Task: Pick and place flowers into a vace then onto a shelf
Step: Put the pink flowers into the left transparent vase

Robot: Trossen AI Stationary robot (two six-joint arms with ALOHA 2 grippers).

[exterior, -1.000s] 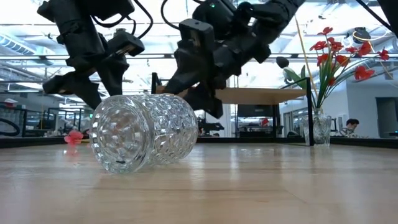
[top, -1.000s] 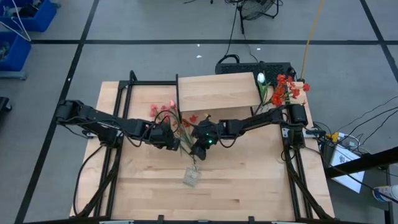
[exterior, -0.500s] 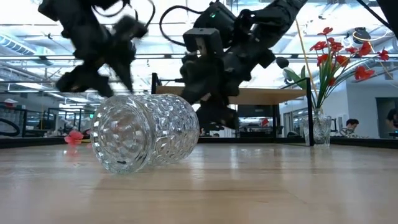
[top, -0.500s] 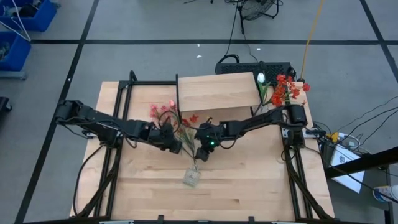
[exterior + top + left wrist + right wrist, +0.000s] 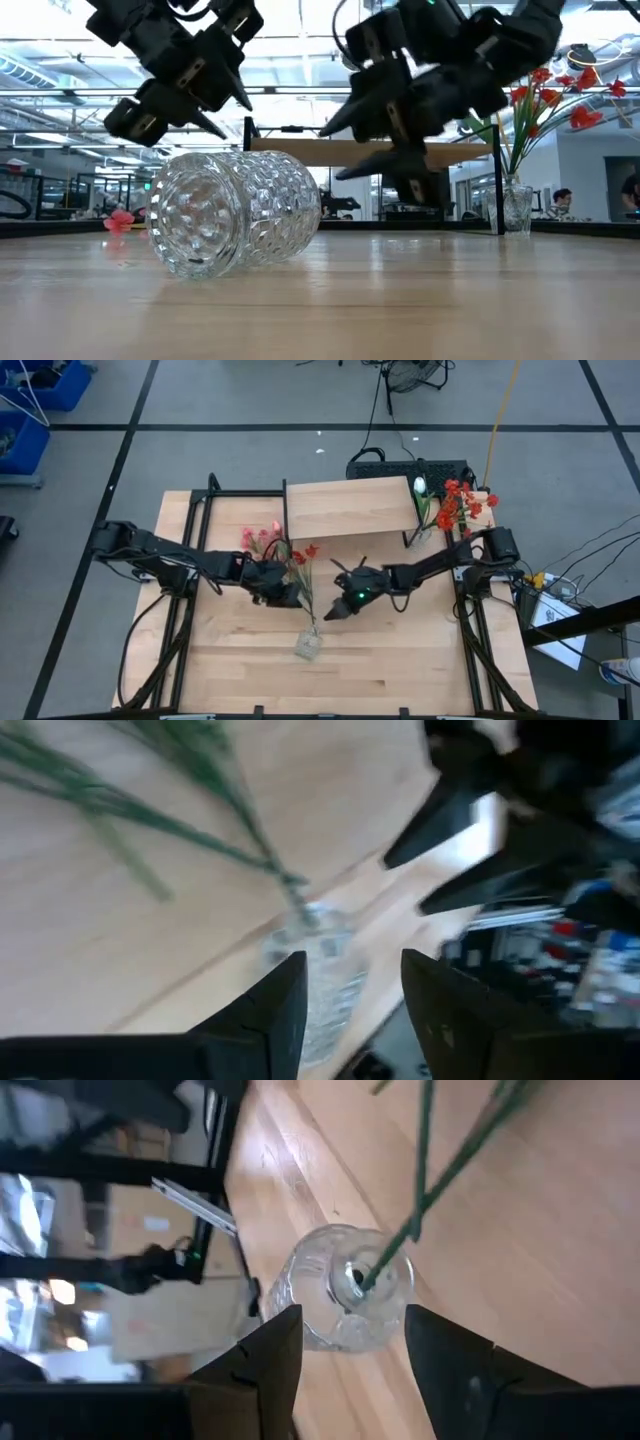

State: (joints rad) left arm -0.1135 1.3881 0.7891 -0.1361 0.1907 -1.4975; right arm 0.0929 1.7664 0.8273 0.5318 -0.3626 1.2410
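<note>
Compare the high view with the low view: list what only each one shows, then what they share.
Only the high view: the flower stems running into the mouth of the fallen glass vase, and the shelf top from above.
Only the low view: the vase's knobbly side, and the room beyond the table.
Both: the vase lying on its side, the left gripper and right gripper above it, and a second vase with red flowers standing upright.

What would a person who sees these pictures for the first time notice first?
Most striking is the clear glass vase lying on its side near the middle of the table, with green flower stems running into its mouth. Both arms hang just above it: the left gripper and the right gripper, each with jaws apart and empty. At the far right corner beside the shelf, a second small vase stands upright with red flowers.
</note>
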